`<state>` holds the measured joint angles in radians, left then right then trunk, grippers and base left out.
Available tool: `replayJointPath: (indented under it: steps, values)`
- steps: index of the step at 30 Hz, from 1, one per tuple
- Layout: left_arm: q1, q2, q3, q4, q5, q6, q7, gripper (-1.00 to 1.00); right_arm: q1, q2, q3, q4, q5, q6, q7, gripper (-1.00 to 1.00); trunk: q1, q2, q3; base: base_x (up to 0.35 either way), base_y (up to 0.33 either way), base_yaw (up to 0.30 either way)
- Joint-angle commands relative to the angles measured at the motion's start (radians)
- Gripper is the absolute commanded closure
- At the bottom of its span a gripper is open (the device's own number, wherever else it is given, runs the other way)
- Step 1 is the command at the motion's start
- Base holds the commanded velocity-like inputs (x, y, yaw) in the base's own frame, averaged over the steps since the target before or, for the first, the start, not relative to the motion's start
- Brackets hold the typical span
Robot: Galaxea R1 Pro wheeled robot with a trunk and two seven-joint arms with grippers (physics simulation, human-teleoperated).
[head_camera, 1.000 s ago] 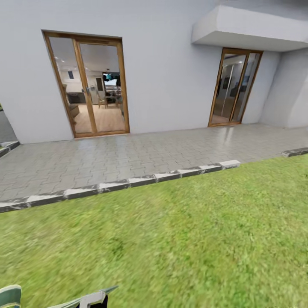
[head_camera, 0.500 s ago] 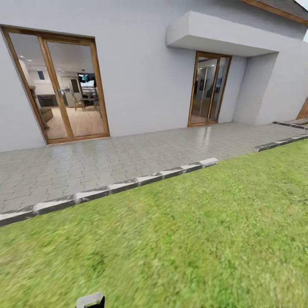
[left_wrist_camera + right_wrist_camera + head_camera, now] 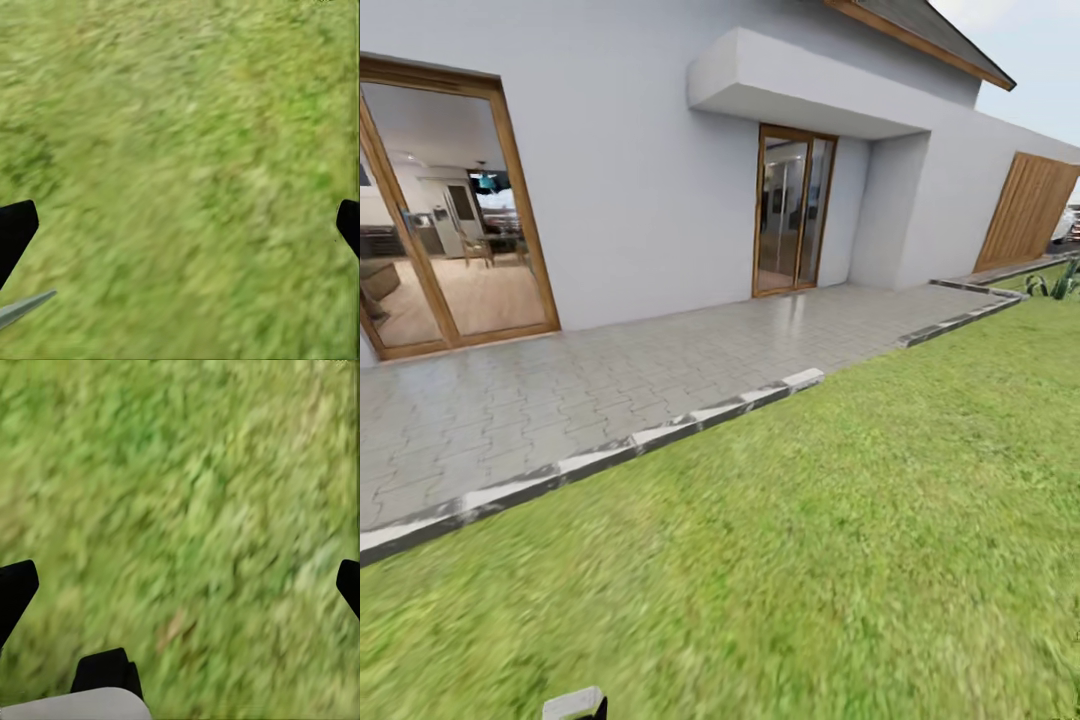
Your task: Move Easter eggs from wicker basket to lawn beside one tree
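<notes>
I drive across lawn (image 3: 840, 560) beside paved patio (image 3: 560, 400), house wall (image 3: 650, 200) ahead. Left end effector (image 3: 180, 225) and right end effector (image 3: 180, 585) spread wide, empty, aimed at grass for travel.

I am in the garden behind a house. I see a wide green grass lawn (image 3: 840, 540), a grey stone-paved patio (image 3: 590, 385) and a big pale grey house wall (image 3: 630, 190). Through the wood-framed glass doors (image 3: 445, 205) I see a room with chairs.
</notes>
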<state>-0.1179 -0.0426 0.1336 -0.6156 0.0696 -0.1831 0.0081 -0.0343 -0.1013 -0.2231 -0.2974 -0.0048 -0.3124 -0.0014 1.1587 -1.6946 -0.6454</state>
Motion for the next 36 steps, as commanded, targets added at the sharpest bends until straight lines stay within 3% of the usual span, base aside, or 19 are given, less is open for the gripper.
replayJointPath:
  steps: [1,36]
  values:
    - [0.000,0.000,0.001,0.000,0.007,-0.002,0.000,-1.00,-0.001,0.001,-0.001,0.001,0.000,-0.004,0.000,-1.00,0.000,0.000,0.000,0.317,0.000,-0.300]
    - [0.000,0.002,0.003,0.000,0.011,-0.002,0.000,-1.00,-0.001,-0.009,-0.004,-0.006,-0.001,-0.003,0.000,-1.00,0.000,0.000,0.002,0.319,0.002,-0.300]
